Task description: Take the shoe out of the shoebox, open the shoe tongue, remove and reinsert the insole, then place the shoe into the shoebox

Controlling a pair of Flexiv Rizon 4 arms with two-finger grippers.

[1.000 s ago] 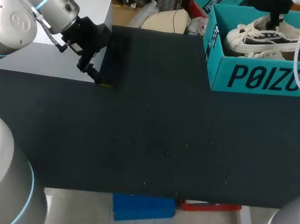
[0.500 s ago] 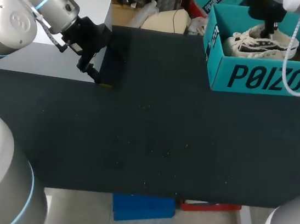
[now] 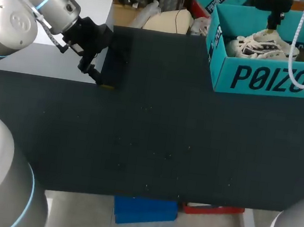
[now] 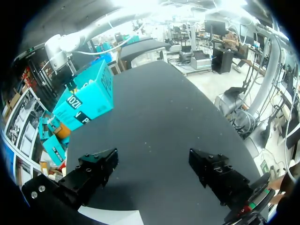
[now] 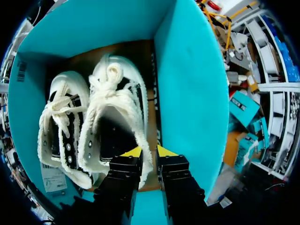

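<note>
A teal shoebox [image 3: 268, 78] stands at the table's far right corner with two white fleece-lined shoes inside. My right gripper [image 3: 273, 20] reaches down into it from above. In the right wrist view the gripper [image 5: 148, 151] has its yellow tips close together on either side of the heel rim of one shoe [image 5: 117, 108]. That shoe rests on the box floor beside the teal wall [image 5: 187, 70], and the second shoe [image 5: 58, 117] lies next to it. My left gripper [image 3: 93, 72] hangs open and empty at the table's far left, well away from the shoebox [image 4: 86, 98].
A white box [image 3: 63, 62] sits at the table's left edge, right behind my left gripper [image 4: 154, 173]. The dark tabletop [image 3: 154, 142] spreads between the two arms.
The right gripper has stayed at the shoebox, and its tips have parted slightly. The left arm has not moved.
</note>
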